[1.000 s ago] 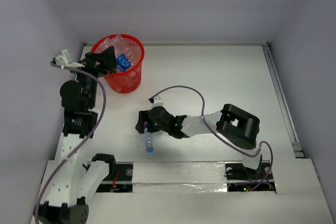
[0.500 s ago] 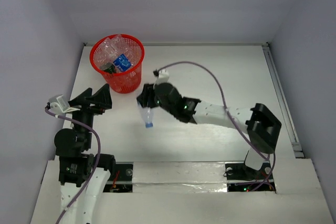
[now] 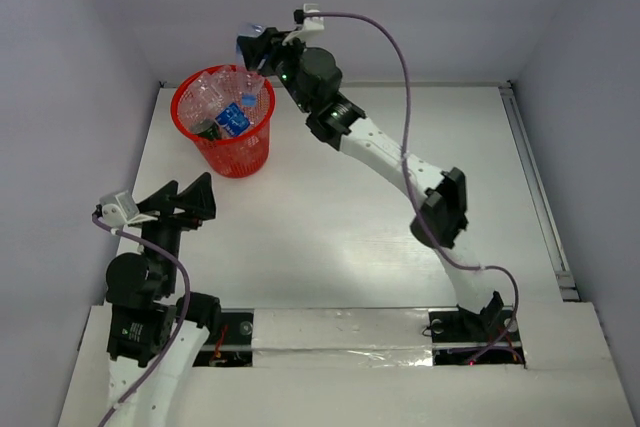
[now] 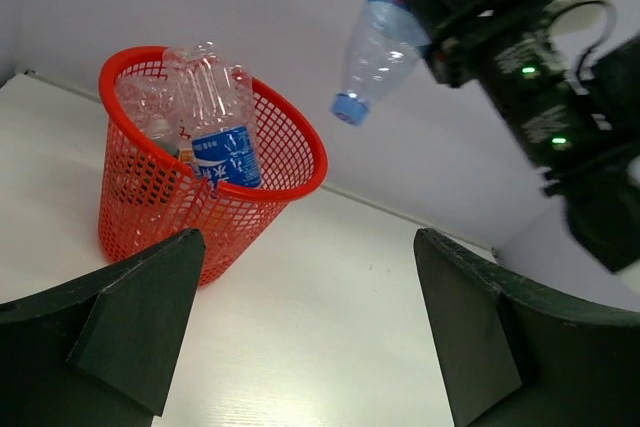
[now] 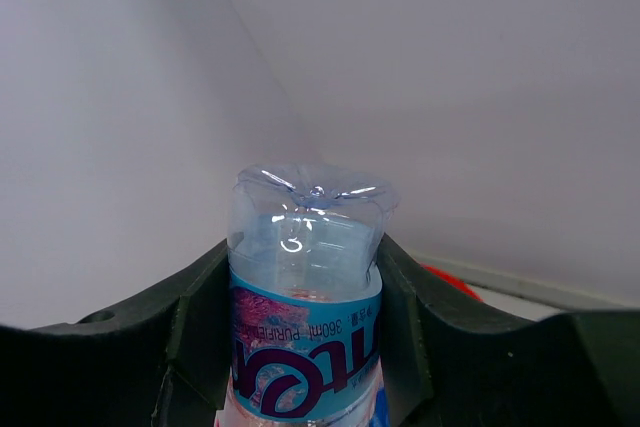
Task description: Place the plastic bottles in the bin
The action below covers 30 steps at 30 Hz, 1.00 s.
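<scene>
I count one bin (image 3: 236,157) and one bottle (image 4: 383,39) in the air. Inside I see maybe four bottles (image 4: 216,107), overlapping.

The bin (image 3: 236,153) is bright red, its wall an open mesh of small squares under a solid red rim. The held bottle (image 4: 378,42) is clear with a blue cap, and its label is turquoise with purple lettering. A clear bottle in the bin (image 4: 222,142) carries a deep blue label with white print. Both the left jaws and the right jaws are matt black. The right arm (image 3: 375,142) is white with black joints, trailed by a purple cable (image 3: 350,15). The table (image 3: 400,217) is white.
</scene>
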Tool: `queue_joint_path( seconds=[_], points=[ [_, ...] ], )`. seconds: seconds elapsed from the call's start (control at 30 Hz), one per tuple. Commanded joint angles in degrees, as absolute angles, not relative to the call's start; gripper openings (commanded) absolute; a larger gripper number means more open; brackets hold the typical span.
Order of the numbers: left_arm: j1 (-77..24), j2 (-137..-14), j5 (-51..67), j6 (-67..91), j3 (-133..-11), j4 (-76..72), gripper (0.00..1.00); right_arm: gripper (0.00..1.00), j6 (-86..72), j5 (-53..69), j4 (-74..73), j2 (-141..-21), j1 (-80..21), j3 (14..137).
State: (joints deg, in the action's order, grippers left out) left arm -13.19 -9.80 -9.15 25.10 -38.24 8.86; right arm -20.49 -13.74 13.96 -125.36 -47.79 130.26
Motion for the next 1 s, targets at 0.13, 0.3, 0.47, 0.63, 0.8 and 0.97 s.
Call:
queue_joint_path(
  seconds=[0.13, 0.3, 0.47, 0.63, 0.8, 0.97],
  points=[
    [-14.06, -7.74, -10.28, 23.91, -38.50, 7.47, 0.83, 0.45, -16.96, -10.45, 18.71, -142.11, -46.85, 149.86],
    [-14.06, -7.56, -10.37, 24.08, -38.50, 7.65, 0.83, 0.52, -14.42, -12.92, 20.48, -142.29, -46.85, 145.73],
    [-14.06, -8.09, -10.28, 24.08, -38.50, 7.29, 0.84, 0.91, -13.01, -10.99, 19.69, -140.72, -46.85, 143.18],
    [-14.06, -8.88, -9.93, 24.26, -38.32, 6.94, 0.87, 0.99, -12.39, -7.12, 18.37, -137.64, -46.85, 142.30],
    [-14.06, -9.75, -9.05, 24.08, -38.23, 6.68, 0.94, 0.99, -14.06, -3.87, 21.61, -126.93, -46.85, 130.48],
    [-12.92, -10.46, -8.44, 24.17, -38.32, 6.50, 0.97, 0.86, -14.41, -5.00, 27.40, -112.70, -46.85, 111.57]
  ],
)
